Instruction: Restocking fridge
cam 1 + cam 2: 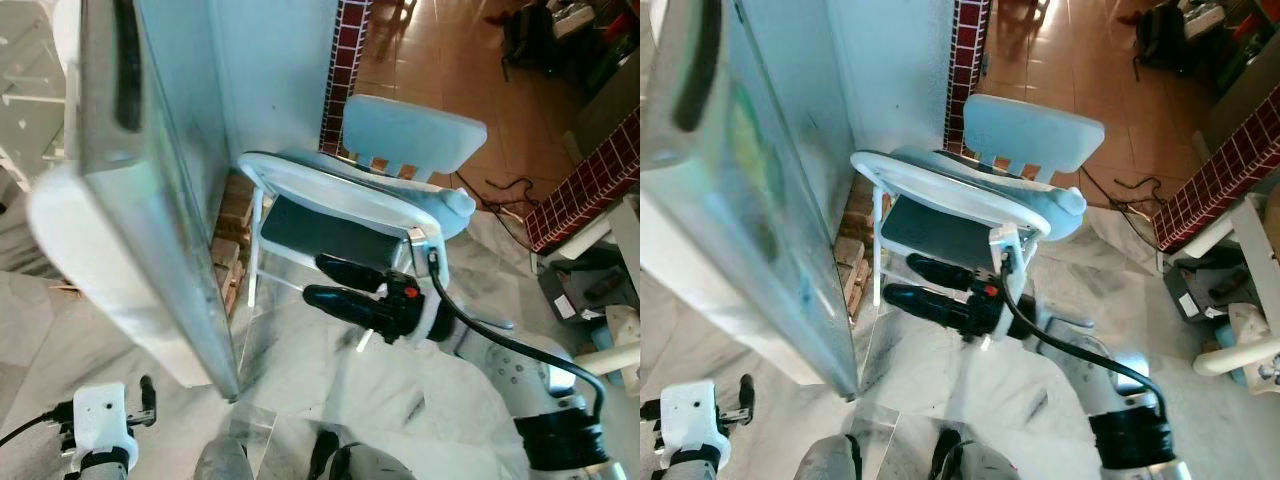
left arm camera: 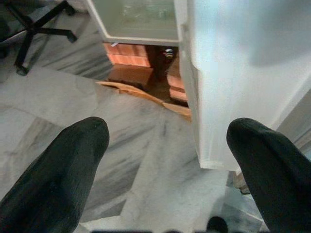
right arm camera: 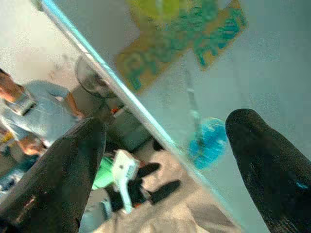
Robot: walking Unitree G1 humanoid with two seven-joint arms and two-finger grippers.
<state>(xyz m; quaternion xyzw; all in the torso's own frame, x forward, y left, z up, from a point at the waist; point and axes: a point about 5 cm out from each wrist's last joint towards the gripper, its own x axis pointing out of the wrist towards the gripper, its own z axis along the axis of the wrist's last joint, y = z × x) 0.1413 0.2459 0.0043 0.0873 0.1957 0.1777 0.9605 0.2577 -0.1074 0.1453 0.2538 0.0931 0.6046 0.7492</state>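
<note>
Your right tool (image 1: pixel 335 283) is spread and empty just short of the fridge door (image 1: pixel 150 200); it's heavy, rigid, slick-faced, so hook its free edge or dark handle (image 1: pixel 127 65).

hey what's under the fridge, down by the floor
The fridge stands raised off the marble floor on stacked red bricks and wood pieces. The dark gap between them hides whatever lies farther back. The open left pincer hangs well out in front.
</note>
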